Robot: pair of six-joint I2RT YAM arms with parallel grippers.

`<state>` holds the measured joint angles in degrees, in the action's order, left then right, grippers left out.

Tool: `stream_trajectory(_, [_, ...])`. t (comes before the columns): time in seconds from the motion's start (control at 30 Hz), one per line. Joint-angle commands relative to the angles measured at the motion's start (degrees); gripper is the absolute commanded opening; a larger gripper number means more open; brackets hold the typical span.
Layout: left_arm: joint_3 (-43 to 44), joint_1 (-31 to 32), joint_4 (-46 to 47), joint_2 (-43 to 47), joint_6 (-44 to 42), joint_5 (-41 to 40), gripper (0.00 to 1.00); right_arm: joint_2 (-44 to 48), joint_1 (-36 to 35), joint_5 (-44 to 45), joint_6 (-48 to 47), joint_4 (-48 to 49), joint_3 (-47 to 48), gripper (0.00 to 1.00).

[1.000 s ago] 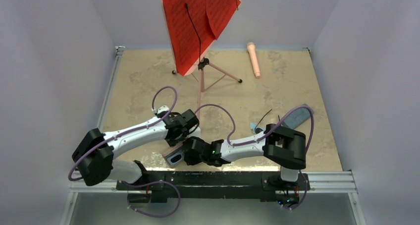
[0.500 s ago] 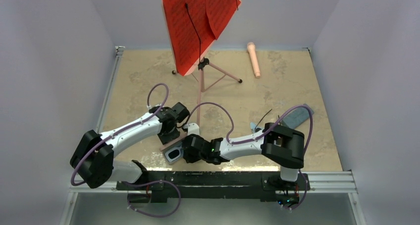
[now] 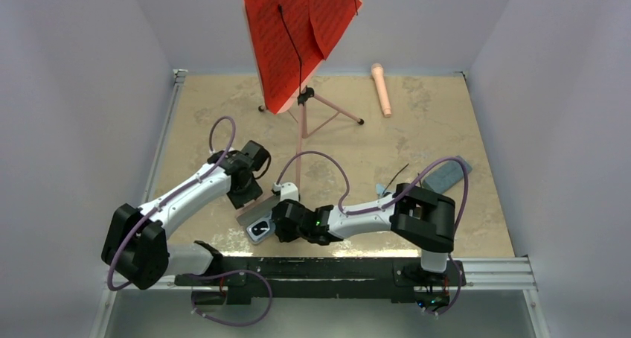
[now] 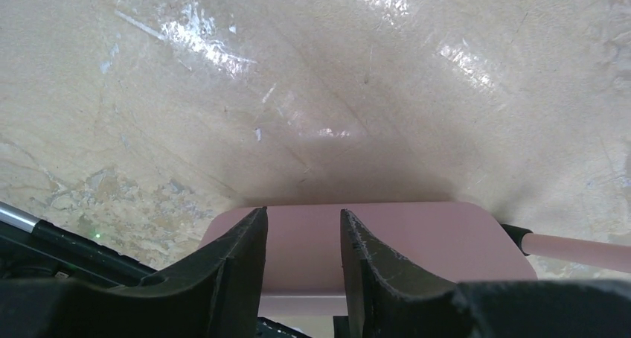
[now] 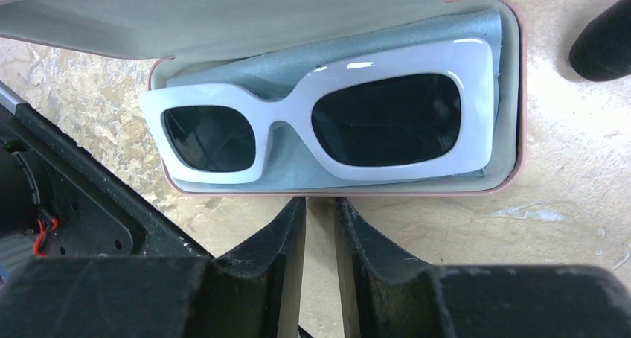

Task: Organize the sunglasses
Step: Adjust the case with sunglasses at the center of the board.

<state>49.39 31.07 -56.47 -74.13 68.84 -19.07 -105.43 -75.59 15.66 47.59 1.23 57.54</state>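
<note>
White-framed rectangular sunglasses with dark lenses point(image 5: 286, 111) lie folded, lenses up, inside an open pink oblong case point(image 5: 519, 92), on a grey-green cloth point(image 5: 476, 25) that lines it. The case sits on the mottled beige counter point(image 4: 298, 92) near its front edge, between the two arms. The right hand point(image 5: 320, 202) hovers just beside the case's near rim, its fingers drawn together to a thin slit and gripping nothing. The left hand point(image 4: 303, 213) is at the raised pink lid point(image 4: 417, 241), fingers apart, with the lid's face showing in the gap; whether they touch it cannot be told. A black pair with long thin arms point(image 3: 399, 171) lies well apart, behind the right arm, near a flat grey-blue case point(image 3: 446, 176).
</note>
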Motion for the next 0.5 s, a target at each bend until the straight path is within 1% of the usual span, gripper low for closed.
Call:
stream_trajectory(0.0, [2.30, -1.48, 1.42, 1.12, -4.62, 1.53, 0.45, -1.73, 0.65, 2.82, -1.97, -3.09, 2.27, 0.26])
stream_trajectory(0.1, [1.20, -1.54, 3.84, 1.46, -5.90, 5.58, 0.44, -1.73, 0.70, 2.80, -1.90, -3.68, 2.65, 0.26])
stream_trajectory(0.23, [-0.99, -1.56, 6.60, 4.73, -6.59, 9.59, 0.43, -1.44, 0.68, 3.06, -2.44, -4.65, 3.00, 0.26])
stream_trajectory(0.47, [-0.43, -1.57, 5.65, 6.76, -7.15, 9.86, 0.42, -1.58, 0.68, 2.71, -2.94, -6.28, 4.00, 0.26])
